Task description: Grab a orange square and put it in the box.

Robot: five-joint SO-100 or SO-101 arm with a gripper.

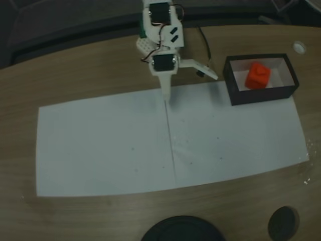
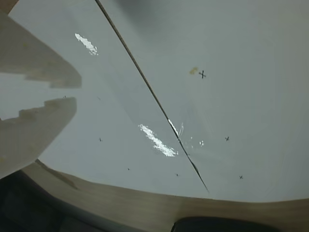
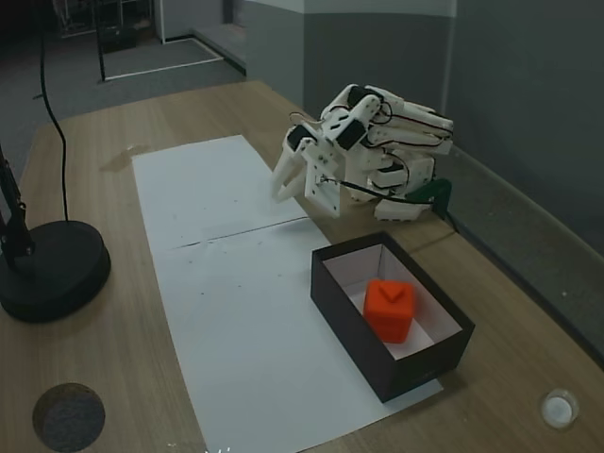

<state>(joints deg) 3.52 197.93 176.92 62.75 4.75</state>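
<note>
Our gripper (image 2: pixel 72 93) sat closest to the wrist camera, its jaws a little apart with nothing between them. Under it we saw white paper (image 1: pixel 100 145) on the wooden table (image 1: pixel 75 65). Well off to its side, the orange square (image 3: pixel 390 309) lay inside the box (image 3: pixel 344 321).
</note>
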